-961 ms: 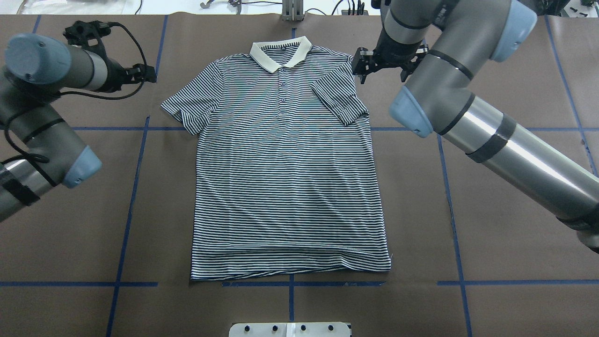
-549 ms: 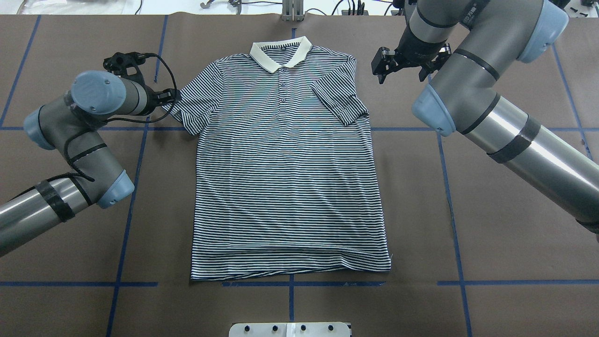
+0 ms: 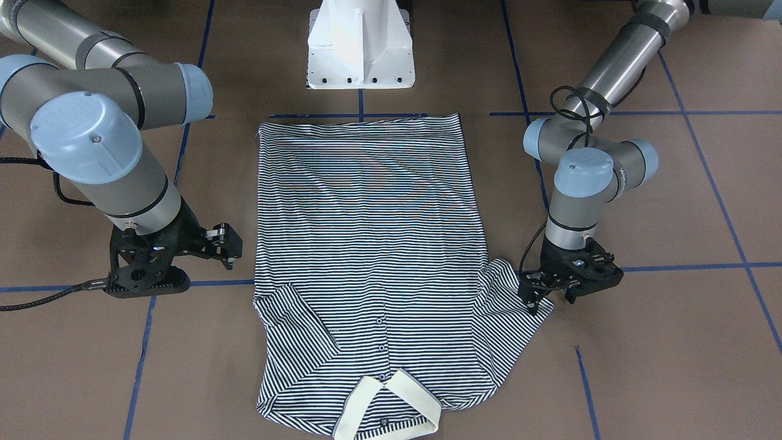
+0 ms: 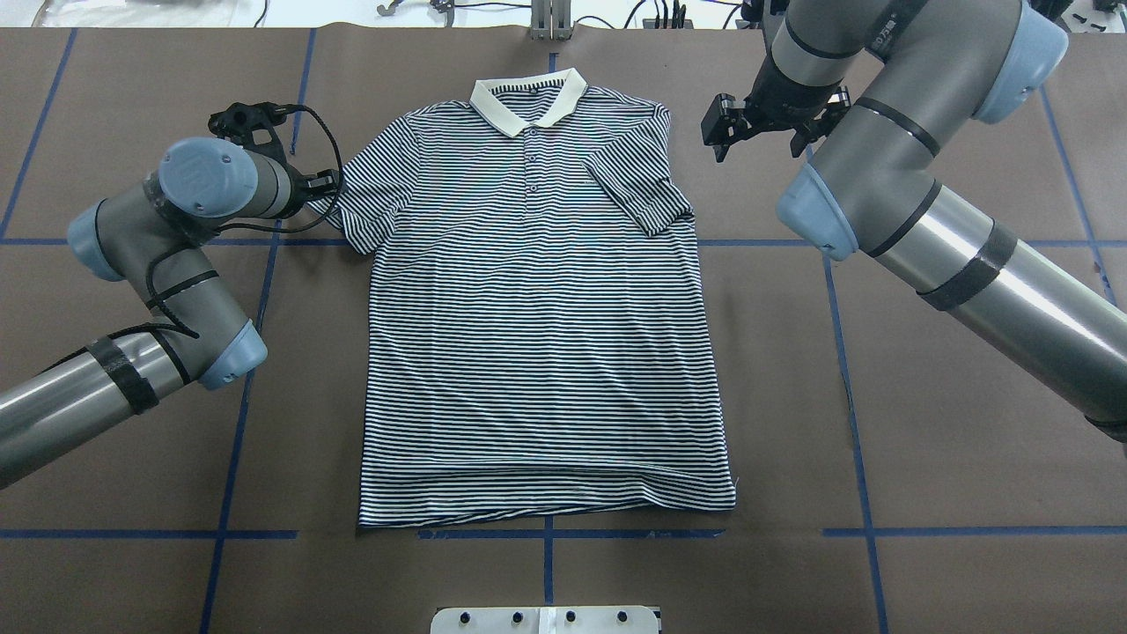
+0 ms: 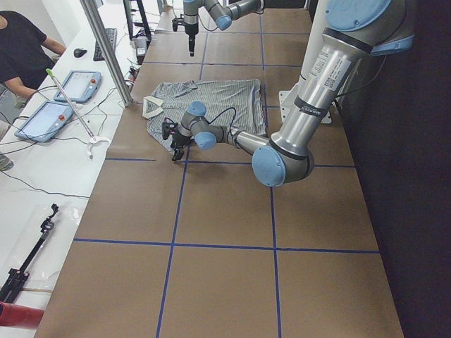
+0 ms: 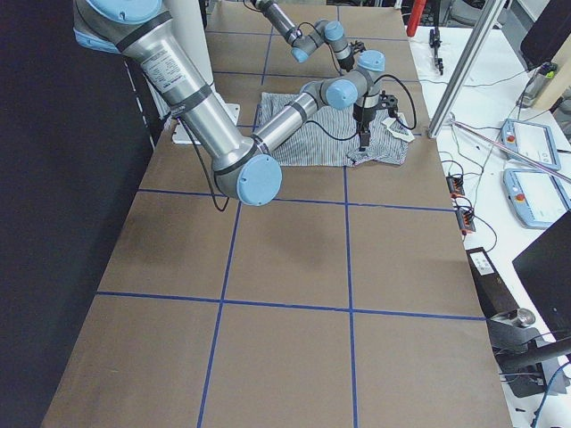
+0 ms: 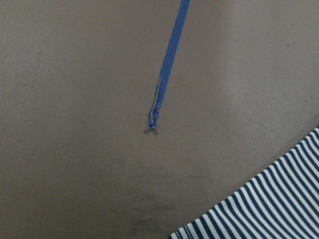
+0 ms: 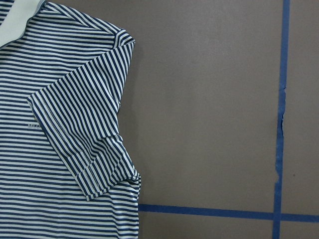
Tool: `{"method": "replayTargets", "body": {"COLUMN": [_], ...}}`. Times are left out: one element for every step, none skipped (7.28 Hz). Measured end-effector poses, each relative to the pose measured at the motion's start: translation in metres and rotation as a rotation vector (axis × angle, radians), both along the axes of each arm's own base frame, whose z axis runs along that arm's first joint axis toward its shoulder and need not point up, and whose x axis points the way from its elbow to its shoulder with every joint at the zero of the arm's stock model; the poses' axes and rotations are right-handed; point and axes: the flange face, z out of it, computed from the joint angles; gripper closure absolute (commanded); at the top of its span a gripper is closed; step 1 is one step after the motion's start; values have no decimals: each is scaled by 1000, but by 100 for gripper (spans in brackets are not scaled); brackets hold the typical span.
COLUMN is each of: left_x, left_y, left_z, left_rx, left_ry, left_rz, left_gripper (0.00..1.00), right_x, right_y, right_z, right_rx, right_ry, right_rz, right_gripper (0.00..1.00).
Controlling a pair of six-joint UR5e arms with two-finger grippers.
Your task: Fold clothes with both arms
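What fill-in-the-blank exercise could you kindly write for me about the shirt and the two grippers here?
The polo shirt lies flat with its buttons facing ____.
The sleeve on the robot's ____ side is folded onto the chest.
The left gripper hangs at the edge of the spread-out ____.
The right gripper holds ____, over bare table.
Missing words: up; right; sleeve; nothing.

Striped polo (image 4: pixel 537 335), blue tape (image 4: pixel 850 387) on tbl (image 4: pixel 951 423)

Both arms reach forward; the left claw (image 3: pixel 550 300) hangs low with jaws parted, the right claw (image 3: pixel 233 247) higher, also parted.
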Motion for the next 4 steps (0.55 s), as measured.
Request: {"method": "replayTargets", "body": {"left_x": [0,0,0,1], "left_y": [0,-1,-1,-1], "left_z": [-1,-1,-4,-6], "left_rx": [1,2,3,5], "left_ry": [-3,-4,-1,1], "left_rz": [-2,-3,-2,-1], "left_gripper": [80,90,99,100], "right_x": [0,-1,-1,-2], "right_y": [-1,-1,-2,-2], "right_z": [1,2,3,4], "right_rx": [-1,-2,-3,-4], "right_ry": [2,4,7,8], "right_rz": [0,0,1,1], "right_gripper": [0,0,0,0]}}
